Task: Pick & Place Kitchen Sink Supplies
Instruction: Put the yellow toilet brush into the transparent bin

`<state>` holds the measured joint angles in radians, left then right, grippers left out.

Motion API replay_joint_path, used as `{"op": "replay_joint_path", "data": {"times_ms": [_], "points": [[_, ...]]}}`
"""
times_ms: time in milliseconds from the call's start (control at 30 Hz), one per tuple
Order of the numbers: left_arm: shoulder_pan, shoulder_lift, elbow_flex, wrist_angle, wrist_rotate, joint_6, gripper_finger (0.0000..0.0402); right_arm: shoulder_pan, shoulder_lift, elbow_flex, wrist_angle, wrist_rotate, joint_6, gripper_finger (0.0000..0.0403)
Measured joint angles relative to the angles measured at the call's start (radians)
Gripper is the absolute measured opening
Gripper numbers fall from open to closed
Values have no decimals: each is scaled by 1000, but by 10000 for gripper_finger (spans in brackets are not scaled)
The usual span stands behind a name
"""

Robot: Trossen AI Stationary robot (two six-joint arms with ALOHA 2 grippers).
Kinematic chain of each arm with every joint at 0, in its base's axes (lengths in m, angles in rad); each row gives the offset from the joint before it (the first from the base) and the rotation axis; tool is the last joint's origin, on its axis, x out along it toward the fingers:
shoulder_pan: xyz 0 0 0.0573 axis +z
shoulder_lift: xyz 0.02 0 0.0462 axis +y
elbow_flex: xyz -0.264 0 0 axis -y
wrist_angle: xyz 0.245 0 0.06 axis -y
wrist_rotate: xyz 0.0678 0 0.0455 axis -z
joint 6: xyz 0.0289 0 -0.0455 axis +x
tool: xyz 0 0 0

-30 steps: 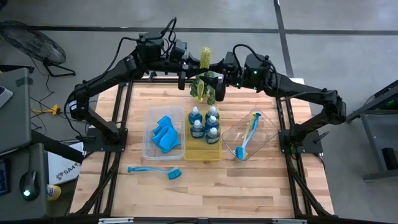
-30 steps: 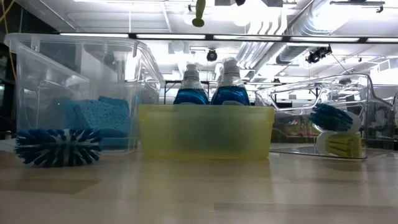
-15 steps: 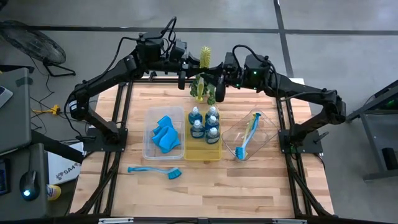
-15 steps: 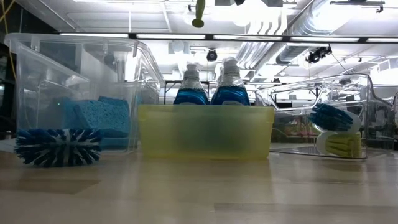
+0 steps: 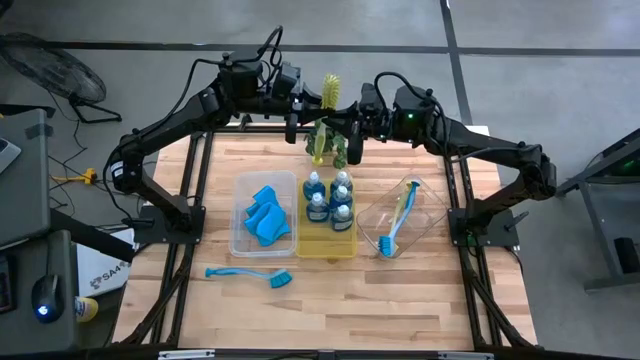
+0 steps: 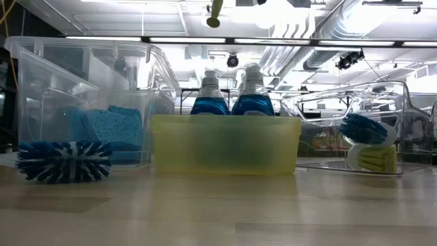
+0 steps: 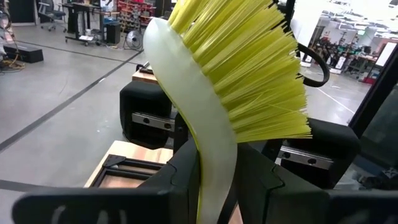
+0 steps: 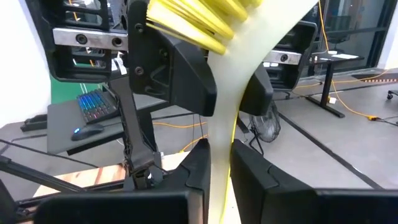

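**A:** Yellow-green dish brush [image 5: 327,105] first: from above, we have it held up in the air just behind the yellow tray [image 5: 327,246], above the potted plant [image 5: 333,139]. The left gripper [image 5: 296,108] is clamped on the handle, and the right gripper [image 5: 354,128] meets it from the other side.

**B:** So a hand-over. Low view?

**A:** Only the handle's tip [image 6: 215,12] hangs in at the top, above the yellow tray [image 6: 225,145] with its soap bottles [image 6: 237,98]. No gripper shows.

**B:** Left wrist?

**A:** Our left fingers [image 7: 180,171] sit tight on the pale handle [image 7: 205,149], bristles fanning out above.

**B:** Right wrist?

**A:** Our right fingers [image 8: 196,168] flank the handle [image 8: 221,155] closely (touching, as far as we can tell), lower down the handle than the other gripper.

**B:** Then we should confirm the right grip is firm before the left lets go, or the brush drops onto the plant.

**A:** Agreed. After release we lift clear of the plant, then carry it to the clear tray [image 5: 425,216] right of the yellow tray, where a brush [image 5: 395,226] already lies.
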<state>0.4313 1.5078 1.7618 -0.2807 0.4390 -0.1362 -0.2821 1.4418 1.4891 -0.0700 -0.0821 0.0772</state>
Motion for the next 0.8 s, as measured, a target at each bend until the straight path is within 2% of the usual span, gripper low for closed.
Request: {"op": "replay_joint_path", "data": {"times_ms": [500, 800], "points": [[0, 0, 0, -5, 0, -3, 71, 0, 0, 0, 6, -25, -10, 33], [0, 1, -1, -9, -6, -2, 71, 1, -2, 0, 51, -34, 31, 174]]}}
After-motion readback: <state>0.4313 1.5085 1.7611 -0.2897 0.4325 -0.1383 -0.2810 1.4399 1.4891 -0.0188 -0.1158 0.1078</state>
